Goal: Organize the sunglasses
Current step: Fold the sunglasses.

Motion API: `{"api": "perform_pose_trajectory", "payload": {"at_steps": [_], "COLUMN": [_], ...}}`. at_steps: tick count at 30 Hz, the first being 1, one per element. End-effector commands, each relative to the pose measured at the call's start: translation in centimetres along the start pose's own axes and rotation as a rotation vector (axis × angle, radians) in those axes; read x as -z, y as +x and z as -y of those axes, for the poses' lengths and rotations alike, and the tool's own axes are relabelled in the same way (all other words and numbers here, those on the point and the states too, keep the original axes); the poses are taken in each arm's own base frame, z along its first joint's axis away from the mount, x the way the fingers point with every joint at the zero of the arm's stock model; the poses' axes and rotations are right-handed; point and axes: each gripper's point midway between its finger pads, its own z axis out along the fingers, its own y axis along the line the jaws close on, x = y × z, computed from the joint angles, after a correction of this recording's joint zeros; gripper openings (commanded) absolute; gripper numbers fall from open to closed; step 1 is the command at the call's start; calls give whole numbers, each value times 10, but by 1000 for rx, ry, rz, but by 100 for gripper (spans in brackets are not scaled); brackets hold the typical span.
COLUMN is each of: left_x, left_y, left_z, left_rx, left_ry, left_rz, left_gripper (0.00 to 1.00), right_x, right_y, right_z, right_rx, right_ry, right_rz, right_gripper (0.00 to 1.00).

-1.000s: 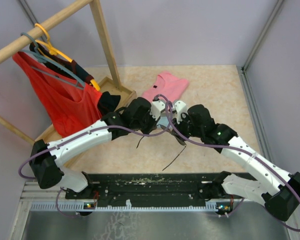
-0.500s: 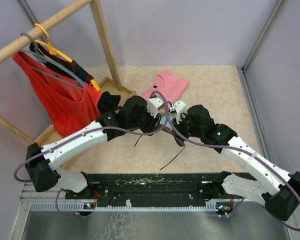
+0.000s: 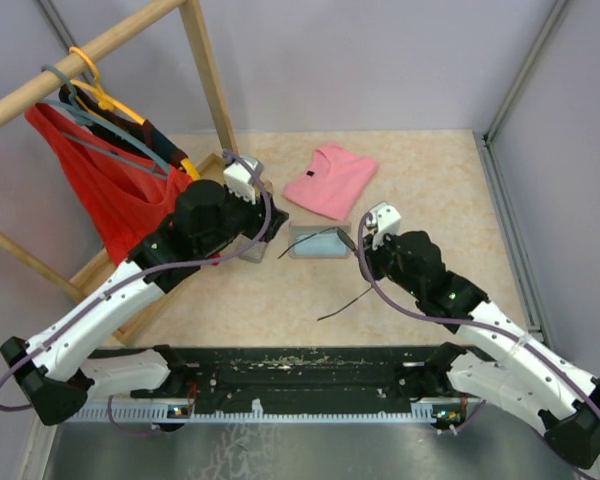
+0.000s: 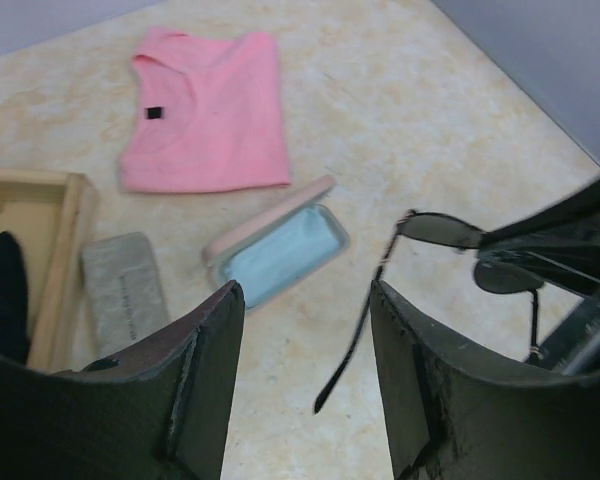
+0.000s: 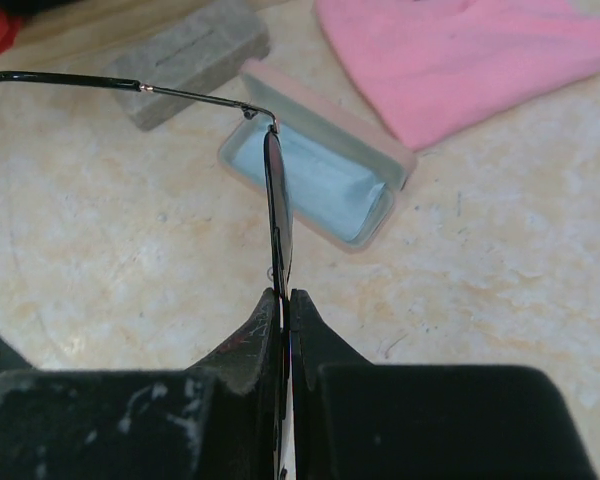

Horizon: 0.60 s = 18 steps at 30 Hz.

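Beige tabletop (image 3: 430, 180); right gripper (image 5: 283, 298) pinches sunglasses (image 5: 280, 220) aloft; left gripper (image 4: 305, 292) spread

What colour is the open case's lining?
The case lining is light blue; right wrist view shows it best.

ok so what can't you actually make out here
Grey case: shut, contents hidden in all views; in top view the left arm covers part.
Sunglasses: edge-on in the right wrist view, lens shape unreadable; right gripper covers their near end.
Left wrist view: the right gripper hides part of one lens.
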Motion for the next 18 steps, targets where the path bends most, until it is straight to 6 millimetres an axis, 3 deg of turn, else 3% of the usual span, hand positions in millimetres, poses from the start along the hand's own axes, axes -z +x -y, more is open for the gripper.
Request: {"api": "perform_pose_trajectory", "payload": {"at_steps": [1, 10, 18], "left_x": [-4, -30, -48], "left_y": [6, 18, 19], "left_z": [-39, -35, -22], "left_rx": [38, 24, 0], "left_ry": [-176, -146, -74], "left_rz": [-15, -78, -101], "left_gripper": [59, 59, 58], "right_x": [15, 28, 14], "right_y": [-63, -81, -86], "right_z": [20, 23, 22], "right_rx": [-6, 164, 235], "right_ry": [113, 133, 132], "right_rz": [348, 579, 548], "right_gripper": [0, 0, 0]}}
